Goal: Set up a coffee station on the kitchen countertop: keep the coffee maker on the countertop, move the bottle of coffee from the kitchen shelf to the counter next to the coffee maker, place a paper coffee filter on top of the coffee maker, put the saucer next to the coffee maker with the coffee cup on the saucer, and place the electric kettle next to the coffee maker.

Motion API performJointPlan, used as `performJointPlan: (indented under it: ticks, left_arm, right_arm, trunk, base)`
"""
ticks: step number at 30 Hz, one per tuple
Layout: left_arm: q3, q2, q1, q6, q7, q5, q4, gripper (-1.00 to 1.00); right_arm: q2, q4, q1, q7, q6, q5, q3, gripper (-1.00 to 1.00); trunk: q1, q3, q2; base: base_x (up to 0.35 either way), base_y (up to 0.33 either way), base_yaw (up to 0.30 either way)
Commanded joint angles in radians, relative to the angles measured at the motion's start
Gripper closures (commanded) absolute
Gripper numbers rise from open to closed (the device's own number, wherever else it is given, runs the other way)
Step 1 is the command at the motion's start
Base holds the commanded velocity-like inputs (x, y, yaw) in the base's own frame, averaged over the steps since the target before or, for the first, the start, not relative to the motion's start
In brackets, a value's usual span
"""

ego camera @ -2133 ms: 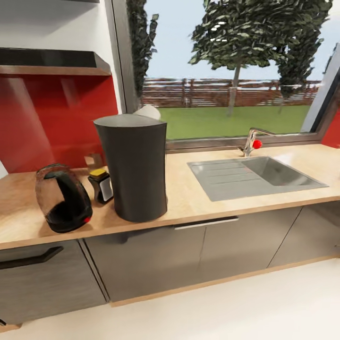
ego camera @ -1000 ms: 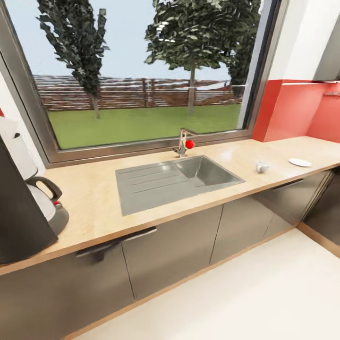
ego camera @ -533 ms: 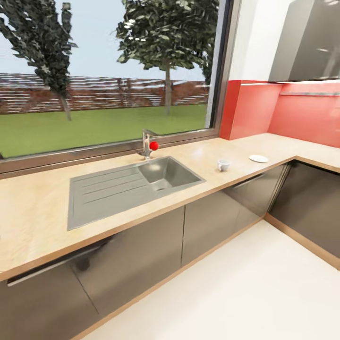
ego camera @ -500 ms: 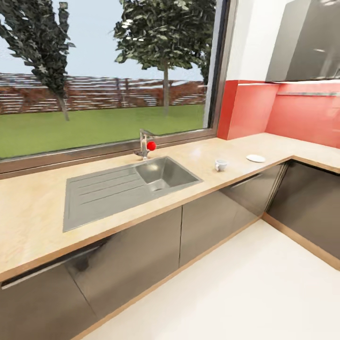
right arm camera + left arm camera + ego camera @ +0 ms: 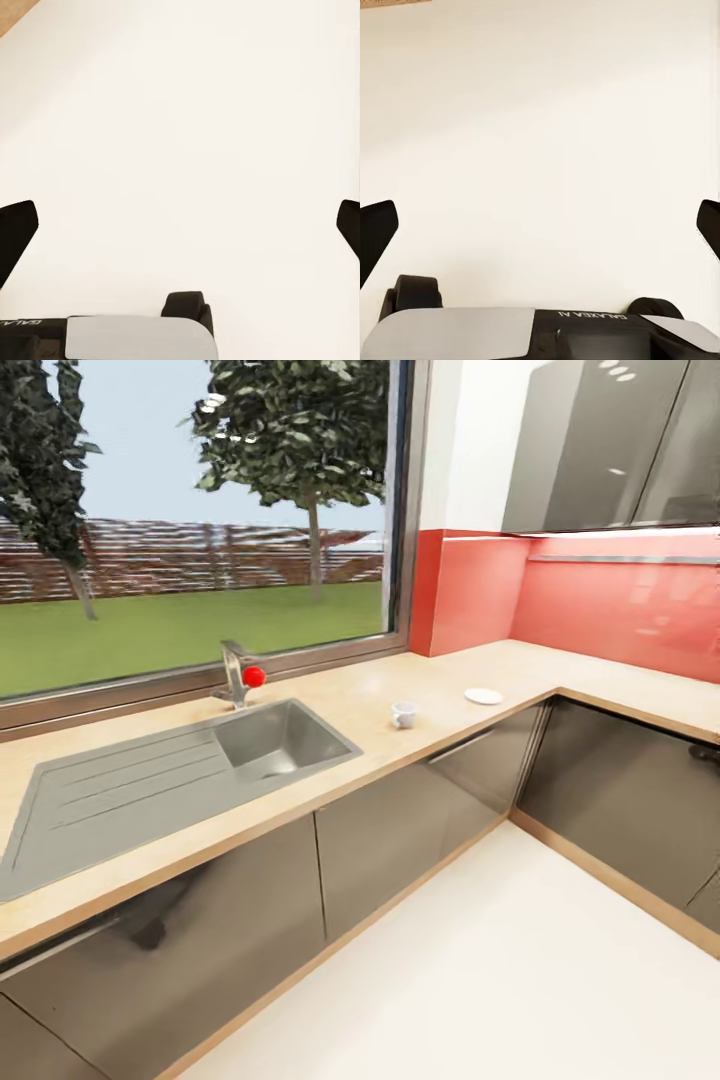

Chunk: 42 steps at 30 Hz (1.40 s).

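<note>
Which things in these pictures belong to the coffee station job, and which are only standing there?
Belong to the job:
- coffee cup, on the kitchen countertop, right of the sink
- saucer, further right, apart from the cup

Only standing there:
- sink with its draining board
- tap with a red knob
- window
- wall cabinets

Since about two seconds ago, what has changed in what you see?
The head camera swung right along the light wood-grain countertop; the things themselves did not move. The dark coffee maker, smoky kettle and yellow-lidded jar left the view, and the small white cup and flat white saucer came in, standing apart past the steel sink. Both pincers remain open over pale floor.
</note>
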Motion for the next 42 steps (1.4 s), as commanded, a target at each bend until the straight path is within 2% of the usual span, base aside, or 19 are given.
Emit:
performJointPlan:
  ticks: [1, 35, 42]
  left_arm:
    - [-0.005, 0.0, -0.001, -0.006, -0.002, 0.002, 0.002, -1.0]
    - [-0.005, 0.0, -0.001, -0.006, -0.002, 0.002, 0.002, -1.0]
    - [-0.005, 0.0, -0.001, -0.006, -0.002, 0.002, 0.002, -1.0]
  right_arm:
    - [0.0, 0.0, 0.0, 0.008, 0.001, -0.009, -0.002, -1.0]
    - [0.0, 0.0, 0.0, 0.006, 0.0, -0.007, -0.001, -1.0]
    - [0.0, 0.0, 0.0, 0.006, 0.0, -0.007, -0.001, -1.0]
  trunk:
    - [0.0, -0.001, 0.0]
    - [0.0, -0.001, 0.0]
    - [0.0, -0.001, 0.0]
  base:
    - [0.237, -0.261, -0.012]
    - [0.254, -0.238, -0.001]
    - [0.141, -0.263, 0.0]
